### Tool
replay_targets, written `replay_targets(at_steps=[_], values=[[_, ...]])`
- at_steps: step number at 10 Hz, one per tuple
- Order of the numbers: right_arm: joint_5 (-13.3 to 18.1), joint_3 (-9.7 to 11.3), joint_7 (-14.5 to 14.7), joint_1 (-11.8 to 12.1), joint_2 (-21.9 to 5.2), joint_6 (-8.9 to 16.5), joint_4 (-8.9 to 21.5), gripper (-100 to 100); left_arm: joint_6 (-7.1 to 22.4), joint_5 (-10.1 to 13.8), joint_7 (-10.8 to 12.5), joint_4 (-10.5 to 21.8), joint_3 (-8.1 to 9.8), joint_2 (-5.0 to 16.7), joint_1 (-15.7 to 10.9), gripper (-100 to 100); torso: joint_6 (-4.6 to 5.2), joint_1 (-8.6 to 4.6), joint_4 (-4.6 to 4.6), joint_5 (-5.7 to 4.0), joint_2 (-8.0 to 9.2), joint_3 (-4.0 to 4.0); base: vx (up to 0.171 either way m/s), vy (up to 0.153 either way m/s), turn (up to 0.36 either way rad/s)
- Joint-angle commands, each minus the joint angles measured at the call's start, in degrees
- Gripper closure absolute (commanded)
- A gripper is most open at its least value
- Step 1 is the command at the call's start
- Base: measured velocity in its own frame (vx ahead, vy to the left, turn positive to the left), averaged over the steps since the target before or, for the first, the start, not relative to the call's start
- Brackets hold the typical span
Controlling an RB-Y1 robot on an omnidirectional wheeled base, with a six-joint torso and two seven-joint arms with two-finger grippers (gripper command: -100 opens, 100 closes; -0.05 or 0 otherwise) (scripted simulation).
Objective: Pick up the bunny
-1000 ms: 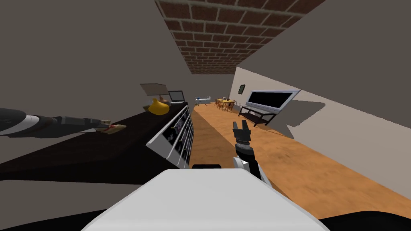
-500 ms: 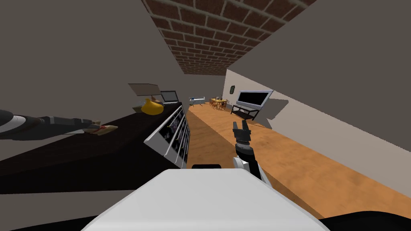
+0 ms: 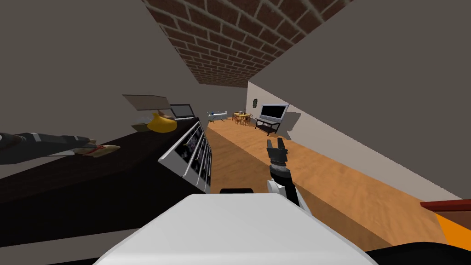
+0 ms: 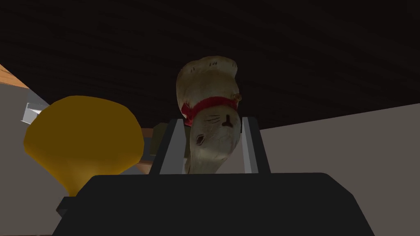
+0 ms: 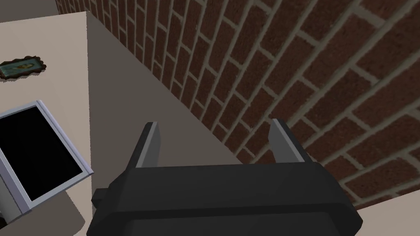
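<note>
Left gripper (image 4: pixel 212 123): clamped on the bunny (image 3: pixel 103 149). The wrist view showed both fingers (image 4: pixel 172 147) pressed against the sides of its head, on the face side of the red collar, with the body reaching out past the fingertips. I judge the grip sat at the head because that part was narrow enough to fit between the blades.

Bunny position: in my grip, out over the top of the dark sideboard (image 3: pixel 92 184), about midway along it and back from its front edge. It looked to hang clear of the top, but the head view could not rule out contact. The arm was held roughly level, presumably to keep the bunny away from the yellow vessel (image 3: pixel 161 124). That vessel stood toward the far end of the top, beside the lamp (image 3: pixel 145 102) and laptop (image 3: pixel 182 111), well apart from the bunny.

Right gripper (image 3: pixel 276 144): blades spread, nothing between them, parked over the wood floor (image 3: pixel 322 184) in front of the sideboard. Idle, and out of the working arm's way.

Change versus a second ago: the whole head picture had slid left, sideboard and far room alike. I read that as my own turn to the right, not as objects moving. An orange-and-red object (image 3: pixel 448 218) had entered at the lower right. The grip on the bunny was unchanged, and the right gripper sat at the same spot in the head view.
</note>
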Motion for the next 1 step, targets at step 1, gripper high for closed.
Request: replay_targets(at_steps=[1], values=[[0.0,0.0,0.0,0.0,0.0,0.0,0.0,0,0.0,0.0,0.0,0.0,0.0,0.0,0.0,0,0.0,0.0,0.0,0.0,0.0,0.0,-0.012,-0.005,0.01]])
